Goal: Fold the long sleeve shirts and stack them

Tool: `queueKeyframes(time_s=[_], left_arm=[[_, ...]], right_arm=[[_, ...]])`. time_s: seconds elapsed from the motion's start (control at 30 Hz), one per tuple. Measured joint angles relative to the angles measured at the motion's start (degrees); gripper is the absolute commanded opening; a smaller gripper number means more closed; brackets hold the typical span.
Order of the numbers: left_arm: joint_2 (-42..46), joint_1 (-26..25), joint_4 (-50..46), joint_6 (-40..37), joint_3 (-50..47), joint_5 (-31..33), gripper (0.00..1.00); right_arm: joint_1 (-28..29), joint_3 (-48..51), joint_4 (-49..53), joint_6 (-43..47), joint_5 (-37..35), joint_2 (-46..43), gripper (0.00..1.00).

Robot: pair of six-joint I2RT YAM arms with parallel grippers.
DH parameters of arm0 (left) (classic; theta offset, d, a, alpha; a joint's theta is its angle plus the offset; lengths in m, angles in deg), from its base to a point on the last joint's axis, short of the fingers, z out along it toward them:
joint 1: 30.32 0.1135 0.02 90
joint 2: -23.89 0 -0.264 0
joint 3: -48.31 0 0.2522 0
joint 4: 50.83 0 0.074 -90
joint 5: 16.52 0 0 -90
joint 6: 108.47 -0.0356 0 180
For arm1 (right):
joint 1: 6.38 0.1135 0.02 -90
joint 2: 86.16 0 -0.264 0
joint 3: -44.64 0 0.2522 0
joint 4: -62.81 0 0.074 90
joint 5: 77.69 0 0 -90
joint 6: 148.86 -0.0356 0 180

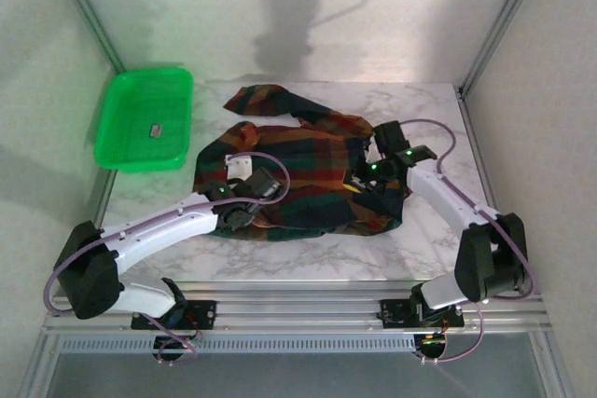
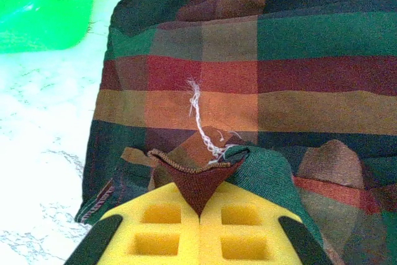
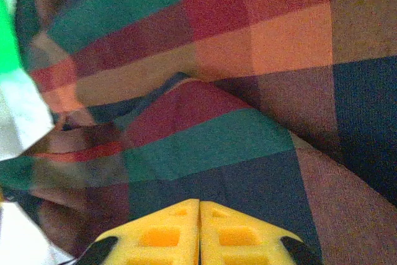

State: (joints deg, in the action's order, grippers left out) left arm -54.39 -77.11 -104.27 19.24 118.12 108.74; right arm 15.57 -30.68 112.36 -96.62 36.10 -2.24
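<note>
Slippage is the risk: the left gripper (image 2: 200,210) pinches only a small corner of the shirt (image 1: 308,160), which lies rumpled mid-table (image 1: 438,109), so a pull could free it. The right gripper (image 3: 199,215), pads pressed together against the cloth, may hold nothing.

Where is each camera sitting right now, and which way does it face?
Top external: above and behind the bases, looking down at the marble table, plaid shirt and green tray; both arms show.
Left wrist: on the left arm, facing along the left gripper, its yellow pads shut on a shirt fold.
Right wrist: on the right arm, close over the cloth, right gripper shut.
Shared: left wrist and top both catch shirt and tray.
</note>
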Motion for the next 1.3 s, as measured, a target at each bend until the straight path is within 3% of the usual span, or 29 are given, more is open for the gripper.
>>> queueKeyframes(time_s=[0.17,0.53,1.13,1.2,1.3], left_arm=[[0.00,0.39,-0.44,0.46,-1.40,0.37,0.01],[-0.20,1.31,-0.42,2.16,-5.14,0.37,0.00],[1.42,2.05,-3.28,1.05,-2.80,4.81,0.05],[2.29,2.10,-2.84,1.05,-3.19,5.16,0.17],[2.49,2.75,-2.36,1.64,-4.70,5.09,0.47]], right_arm=[[2.99,6.45,-1.31,-1.86,-3.45,0.04,0.04],[3.06,17.16,-7.41,-4.15,-10.19,-0.72,0.03],[3.06,22.73,-19.47,-7.08,-10.71,0.92,0.03],[3.06,22.77,-20.31,-7.28,-10.56,1.64,0.03],[3.06,22.80,-21.81,-7.69,-10.14,2.27,0.03]])
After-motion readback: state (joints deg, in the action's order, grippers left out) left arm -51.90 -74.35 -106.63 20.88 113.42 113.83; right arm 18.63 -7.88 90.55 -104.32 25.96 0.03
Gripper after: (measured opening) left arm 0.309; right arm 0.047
